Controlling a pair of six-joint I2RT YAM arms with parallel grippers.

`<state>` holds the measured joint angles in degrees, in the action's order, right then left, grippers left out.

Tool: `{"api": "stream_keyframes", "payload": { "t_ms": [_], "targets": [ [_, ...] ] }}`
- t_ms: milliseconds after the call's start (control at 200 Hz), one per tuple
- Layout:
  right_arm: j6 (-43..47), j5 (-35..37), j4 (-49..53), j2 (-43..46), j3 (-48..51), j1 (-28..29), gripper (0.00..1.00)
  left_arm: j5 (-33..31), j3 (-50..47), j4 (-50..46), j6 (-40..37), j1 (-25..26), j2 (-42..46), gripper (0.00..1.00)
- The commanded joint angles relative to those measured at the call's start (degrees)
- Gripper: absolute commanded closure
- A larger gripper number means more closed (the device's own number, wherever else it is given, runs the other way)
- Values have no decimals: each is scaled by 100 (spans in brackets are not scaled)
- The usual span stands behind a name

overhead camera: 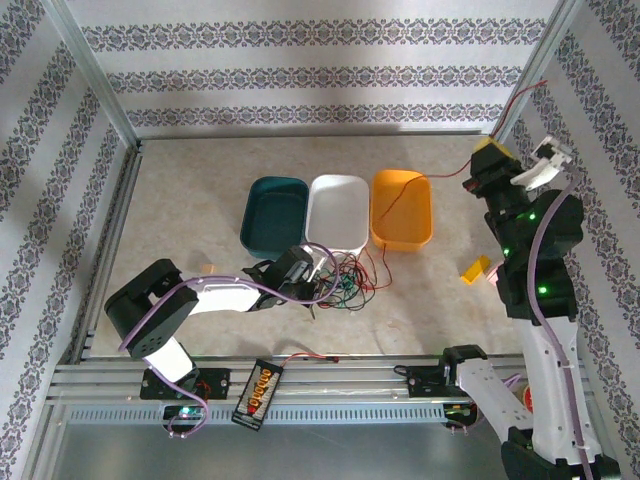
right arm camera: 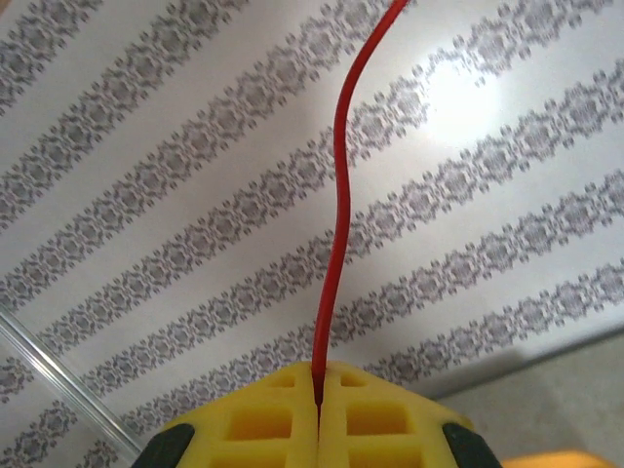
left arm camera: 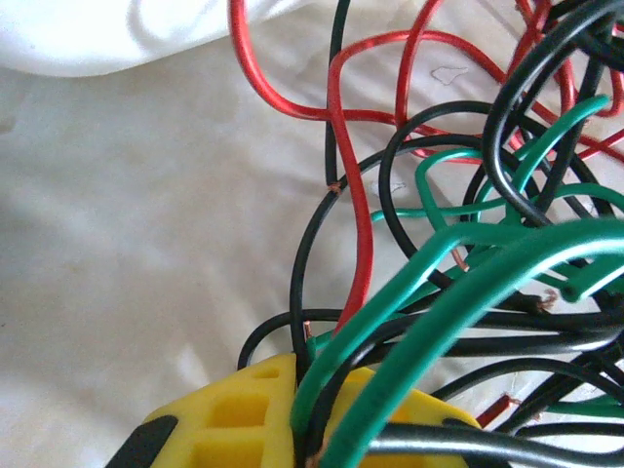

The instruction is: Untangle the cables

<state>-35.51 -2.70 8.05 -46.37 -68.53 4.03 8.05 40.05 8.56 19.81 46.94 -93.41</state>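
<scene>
The cables lie in a red, green and black tangle on the table in front of the white tray. My left gripper is low at the tangle's left edge. In the left wrist view its yellow fingers are shut on green and black cables. My right gripper is raised high at the back right, shut on one red cable. That cable runs from the tangle up across the orange tray, and its free end sticks out beyond the fingers.
A teal tray stands left of the white one. A small yellow piece lies near the right arm. A black-orange battery pack with a red-black lead rests on the front rail. Metal frame posts and patterned walls enclose the table.
</scene>
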Motion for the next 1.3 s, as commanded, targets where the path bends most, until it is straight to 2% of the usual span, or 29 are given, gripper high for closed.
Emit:
{"api": "stream_keyframes", "payload": {
  "t_ms": [0,255,605,790,1020,1294],
  "targets": [
    [281,-221,-256,-401,-451,-102,100,-440,-242,-320,119,61,67,100],
    [426,-545,-359,-1508,-1294,-441,100,-530,-272,-347,150,61,264,100],
    [971,-319,-413,-2319,-1357,-597,100,-710,-276,-117,226,36,1150,100],
    [914,-539,-483,-2562,-535,-567,100,-831,-332,40,372,-60,1528,100],
    [1178,-507,-315,-2872,682,-33,100,-910,-279,37,463,-88,1631,100],
    [661,-445,-42,-3154,1539,159,100,-939,-331,48,632,-97,1594,100]
  ]
}}
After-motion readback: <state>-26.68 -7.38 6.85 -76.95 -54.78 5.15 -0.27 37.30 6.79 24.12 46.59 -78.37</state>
